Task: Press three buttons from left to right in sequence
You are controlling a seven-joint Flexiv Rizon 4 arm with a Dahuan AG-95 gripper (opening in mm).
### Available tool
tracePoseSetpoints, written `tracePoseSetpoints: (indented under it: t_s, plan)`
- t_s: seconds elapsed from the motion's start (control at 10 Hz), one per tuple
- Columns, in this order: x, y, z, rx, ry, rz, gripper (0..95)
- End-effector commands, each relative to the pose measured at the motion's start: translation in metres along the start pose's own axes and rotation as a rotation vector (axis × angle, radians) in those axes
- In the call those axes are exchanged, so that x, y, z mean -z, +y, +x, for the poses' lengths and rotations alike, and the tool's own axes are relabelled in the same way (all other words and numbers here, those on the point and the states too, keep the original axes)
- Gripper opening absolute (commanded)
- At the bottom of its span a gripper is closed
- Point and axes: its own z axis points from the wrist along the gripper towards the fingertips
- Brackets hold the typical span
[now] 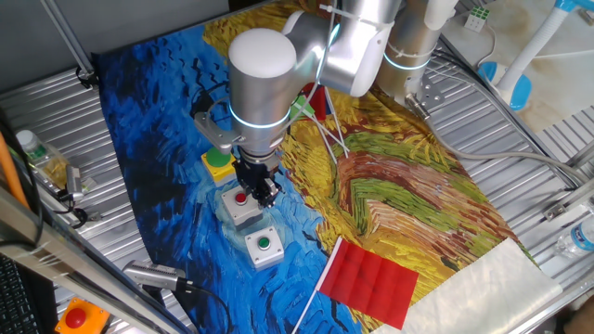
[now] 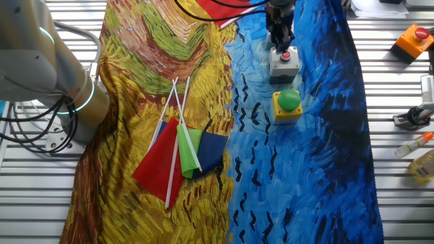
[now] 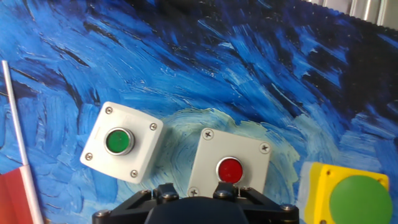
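Gripper [image 1: 263, 188] hangs just over grey box w/ red cap [image 1: 241, 199]; jaw state can't be told, tips hidden. Yellow box w/ green dome [image 1: 218, 161] just beside on one side, grey box w/ green cap [image 1: 264, 245] on the other. Red flag [image 1: 371, 278] lies nearby; orange box [image 1: 79, 316] well apart, cut off at the frame edge.
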Motion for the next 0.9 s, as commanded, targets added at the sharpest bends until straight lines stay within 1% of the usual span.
tracePoseSetpoints:
  t_s: [0.1,0.9]
  plan:
    - [-0.0023,-0.0009,0.0008,0.002,-0.004,0.004,38.0]
    - [-0.0028,-0.0015,0.0009,-0.009,-0.003,0.003,38.0]
